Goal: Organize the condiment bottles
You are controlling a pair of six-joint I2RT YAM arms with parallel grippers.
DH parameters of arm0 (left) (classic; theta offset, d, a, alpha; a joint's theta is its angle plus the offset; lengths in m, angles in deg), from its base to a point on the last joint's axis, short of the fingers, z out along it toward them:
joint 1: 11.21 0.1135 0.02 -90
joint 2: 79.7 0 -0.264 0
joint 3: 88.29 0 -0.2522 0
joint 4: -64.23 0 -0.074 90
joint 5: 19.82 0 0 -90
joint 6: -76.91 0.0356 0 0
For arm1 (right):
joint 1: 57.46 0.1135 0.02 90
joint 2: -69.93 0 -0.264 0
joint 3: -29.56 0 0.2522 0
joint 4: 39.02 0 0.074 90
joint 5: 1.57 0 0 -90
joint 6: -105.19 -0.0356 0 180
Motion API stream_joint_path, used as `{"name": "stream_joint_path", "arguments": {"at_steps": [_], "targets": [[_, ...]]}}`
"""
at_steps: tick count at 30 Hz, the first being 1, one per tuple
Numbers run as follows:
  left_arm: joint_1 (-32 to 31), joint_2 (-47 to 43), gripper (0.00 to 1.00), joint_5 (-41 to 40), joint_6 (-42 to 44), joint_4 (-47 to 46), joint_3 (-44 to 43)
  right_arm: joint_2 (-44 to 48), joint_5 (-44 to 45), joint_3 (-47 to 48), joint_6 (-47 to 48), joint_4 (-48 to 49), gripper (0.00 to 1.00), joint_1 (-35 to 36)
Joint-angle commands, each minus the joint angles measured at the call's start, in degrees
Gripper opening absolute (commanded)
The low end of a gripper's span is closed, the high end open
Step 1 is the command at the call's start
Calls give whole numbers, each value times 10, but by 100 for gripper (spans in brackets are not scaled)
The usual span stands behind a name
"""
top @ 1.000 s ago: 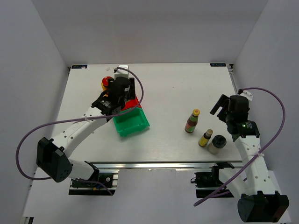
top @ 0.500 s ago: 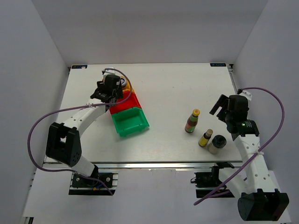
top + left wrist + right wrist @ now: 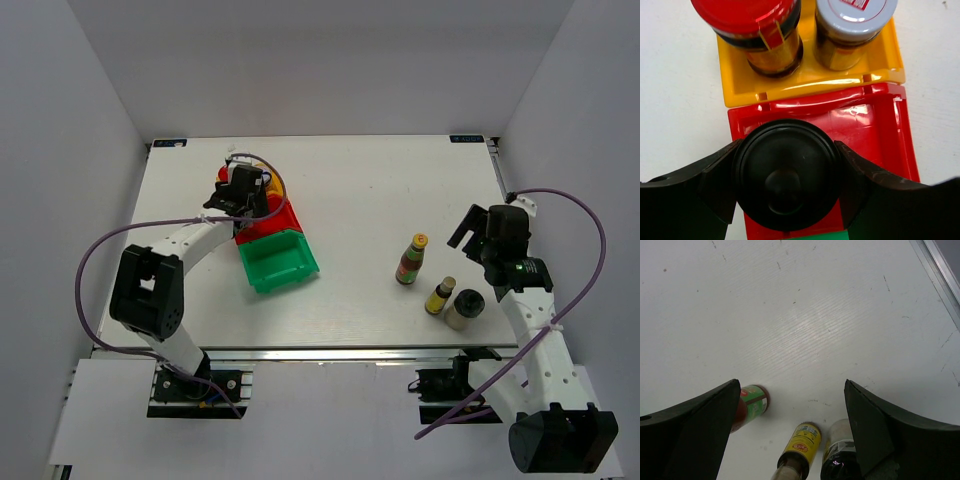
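No text can be read in full. Silver-capped jar [image 3: 856,22]: red print on the cap, cut off by the top edge of the left wrist view, so the letters are not legible. Red-capped jar [image 3: 752,30]: a red seal strip goes over the cap edge, any print on it too small to tell. Black-lidded jar [image 3: 785,175]: only the lid top is seen, label hidden. In the right wrist view, the slim bottle [image 3: 802,440] has a yellow label w/ dark print, too small to read; the other bottle [image 3: 751,401] has a green and red label, also too blurred. Table [image 3: 400,180], far edge: left sticker [image 3: 170,143] and right sticker [image 3: 467,138], both too small to read.
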Motion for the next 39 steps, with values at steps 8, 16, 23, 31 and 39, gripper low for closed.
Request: {"name": "stream_joint_path", "arguments": {"at_steps": [8, 16, 23, 31, 39], "targets": [[1, -42, 70, 3, -29, -43, 49, 16, -32, 2, 15, 28, 89, -2], [1, -64, 98, 12, -29, -12, 23, 43, -169, 43, 63, 46, 89, -2], [1, -113, 98, 21, -29, 36, -23, 32, -299, 56, 113, 60, 89, 33], [0, -256, 98, 60, -90, 94, 46, -49, -104, 80, 99, 15, 89, 166], [0, -343, 98, 41, -158, 154, 103, -116, -19, 86, 52, -8, 89, 193]]}}
